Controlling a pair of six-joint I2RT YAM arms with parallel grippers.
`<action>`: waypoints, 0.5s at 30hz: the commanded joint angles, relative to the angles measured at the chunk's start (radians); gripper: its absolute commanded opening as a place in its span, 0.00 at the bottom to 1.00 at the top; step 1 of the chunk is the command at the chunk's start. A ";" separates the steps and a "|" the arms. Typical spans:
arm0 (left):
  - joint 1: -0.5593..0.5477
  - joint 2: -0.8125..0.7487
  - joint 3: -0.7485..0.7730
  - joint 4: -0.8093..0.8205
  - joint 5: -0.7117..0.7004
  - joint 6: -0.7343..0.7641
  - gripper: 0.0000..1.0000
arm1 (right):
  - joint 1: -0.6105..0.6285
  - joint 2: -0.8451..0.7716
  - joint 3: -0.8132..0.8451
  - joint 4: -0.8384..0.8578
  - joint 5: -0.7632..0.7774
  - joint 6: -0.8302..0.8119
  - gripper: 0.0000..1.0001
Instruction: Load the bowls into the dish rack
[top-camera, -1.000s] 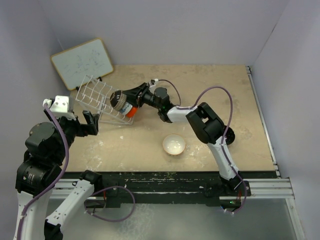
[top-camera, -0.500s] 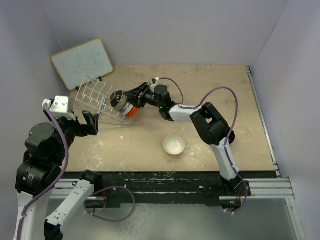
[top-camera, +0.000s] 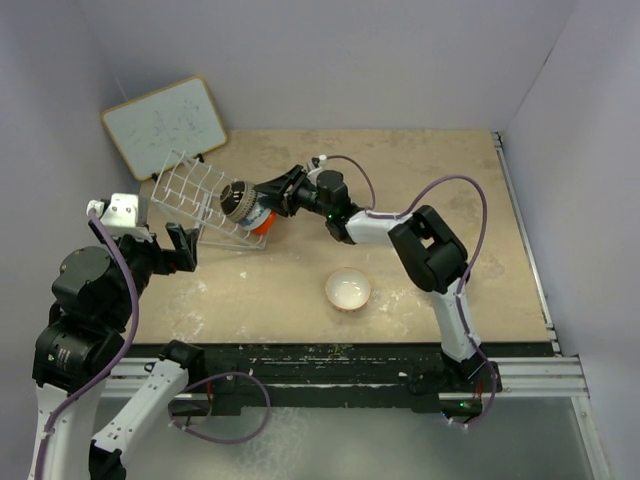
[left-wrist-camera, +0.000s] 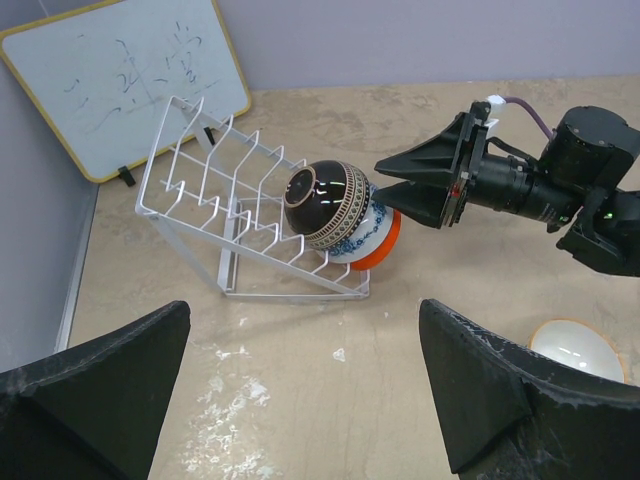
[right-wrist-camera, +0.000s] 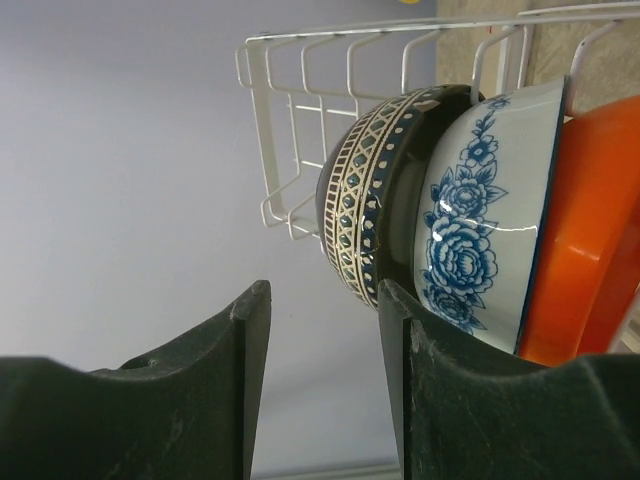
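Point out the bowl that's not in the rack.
Top view: the pale bowl sits alone on the table, near its front edge, right of the dish rack.

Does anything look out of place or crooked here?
The white wire dish rack sits tilted, its end near the whiteboard raised; the dark patterned bowl, blue-flowered bowl and orange bowl crowd nested at its low end.

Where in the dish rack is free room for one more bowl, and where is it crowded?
Free: the dish rack slots between the black bowl and the whiteboard. Crowded: its lower end, where that bowl, the blue-and-white bowl and the orange bowl nest, right gripper alongside.
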 joint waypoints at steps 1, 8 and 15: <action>-0.004 -0.003 -0.009 0.051 0.005 -0.005 0.99 | -0.005 -0.057 0.011 0.031 -0.005 -0.029 0.50; -0.005 -0.007 -0.008 0.049 0.001 -0.004 0.99 | -0.011 -0.139 -0.069 0.005 0.028 -0.070 0.50; -0.004 -0.013 -0.006 0.050 0.007 -0.005 0.99 | -0.036 -0.312 -0.179 -0.213 0.058 -0.289 0.56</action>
